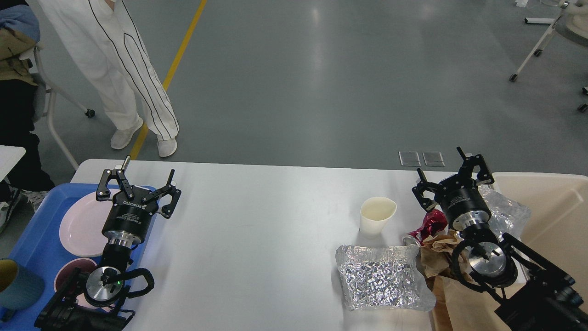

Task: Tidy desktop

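Bright, even overhead light. Soft pale glare streaks on grey floor (321,69). Desktop (257,239) washed near white, faint sheen, shadows weak and short. Crinkled foil tray (379,281) sparkles with hard highlights. Black arms read dark, little detail. Focus sharp throughout; slight wide-angle stretch toward edges.

We see a white desktop (257,239), a blue tray (34,248) with a pale pink plate (80,225), a cream cup (375,215), a crinkled silver foil tray (381,281), a red can (425,226), brown crumpled paper (438,255), a beige bin (558,207) and our black grippers
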`<act>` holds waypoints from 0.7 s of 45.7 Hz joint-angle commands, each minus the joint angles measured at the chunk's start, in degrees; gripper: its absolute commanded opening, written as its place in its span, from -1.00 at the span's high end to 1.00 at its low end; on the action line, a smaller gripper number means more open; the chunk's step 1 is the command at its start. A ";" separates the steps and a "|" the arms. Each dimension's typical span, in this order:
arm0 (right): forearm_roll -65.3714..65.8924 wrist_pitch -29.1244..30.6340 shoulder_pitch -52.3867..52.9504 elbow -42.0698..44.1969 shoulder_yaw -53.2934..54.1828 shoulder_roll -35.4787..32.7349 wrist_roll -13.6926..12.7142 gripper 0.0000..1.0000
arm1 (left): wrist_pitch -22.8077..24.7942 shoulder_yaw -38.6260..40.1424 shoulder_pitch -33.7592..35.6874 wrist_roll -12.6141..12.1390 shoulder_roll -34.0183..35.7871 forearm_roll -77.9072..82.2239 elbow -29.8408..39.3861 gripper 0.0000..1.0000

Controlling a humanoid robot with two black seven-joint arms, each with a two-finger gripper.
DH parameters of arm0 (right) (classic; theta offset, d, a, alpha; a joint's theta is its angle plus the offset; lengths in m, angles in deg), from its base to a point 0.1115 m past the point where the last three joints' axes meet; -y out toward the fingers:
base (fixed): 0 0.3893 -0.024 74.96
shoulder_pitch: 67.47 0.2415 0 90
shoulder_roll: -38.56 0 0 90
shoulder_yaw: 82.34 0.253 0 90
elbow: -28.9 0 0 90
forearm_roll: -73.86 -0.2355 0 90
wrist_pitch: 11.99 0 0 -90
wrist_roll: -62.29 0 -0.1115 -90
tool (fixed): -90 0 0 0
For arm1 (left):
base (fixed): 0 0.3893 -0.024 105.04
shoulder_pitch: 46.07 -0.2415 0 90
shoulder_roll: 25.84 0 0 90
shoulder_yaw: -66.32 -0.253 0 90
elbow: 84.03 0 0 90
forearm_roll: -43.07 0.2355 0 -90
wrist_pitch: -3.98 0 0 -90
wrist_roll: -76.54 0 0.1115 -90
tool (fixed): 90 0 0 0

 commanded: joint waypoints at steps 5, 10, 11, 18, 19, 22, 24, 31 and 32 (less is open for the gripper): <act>-0.09 -0.12 -0.45 -0.49 3.43 -0.32 -0.05 -1.00 | 0.00 0.00 -0.01 0.01 -0.05 0.00 0.00 -0.93; -0.09 -0.38 -0.80 -1.37 2.29 -1.28 -0.75 -1.00 | 0.00 0.00 -0.01 0.01 -0.05 0.00 0.00 -0.93; -0.18 -0.47 -0.63 -1.28 1.41 -1.64 -0.92 -1.00 | 0.00 0.00 -0.01 0.01 0.04 0.00 0.00 -0.93; -0.18 0.50 4.63 -0.23 -14.82 -7.87 -0.14 -1.00 | 0.00 0.00 -0.01 0.01 -0.05 0.00 0.00 -0.93; -0.09 0.50 6.21 -0.05 -17.90 -9.36 -0.14 -1.00 | 0.00 0.00 -0.01 0.01 -0.05 0.00 0.00 -0.93; -0.18 0.76 13.33 1.35 -32.57 -15.25 -0.14 -1.00 | 0.00 0.00 -0.01 0.01 -0.05 0.00 0.00 -0.93; -0.09 0.85 17.81 1.62 -40.04 -17.10 -0.14 -1.00 | 0.00 0.00 -0.01 0.01 -0.05 0.00 0.00 -0.93; -0.27 0.94 33.37 1.62 -62.38 -19.65 -0.14 -1.00 | 0.00 0.00 -0.01 -0.08 0.04 0.00 0.00 -0.93; -0.27 0.94 35.48 1.53 -65.10 -19.74 -0.14 -1.00 | 0.00 0.00 -0.01 0.01 0.04 0.00 0.00 -0.93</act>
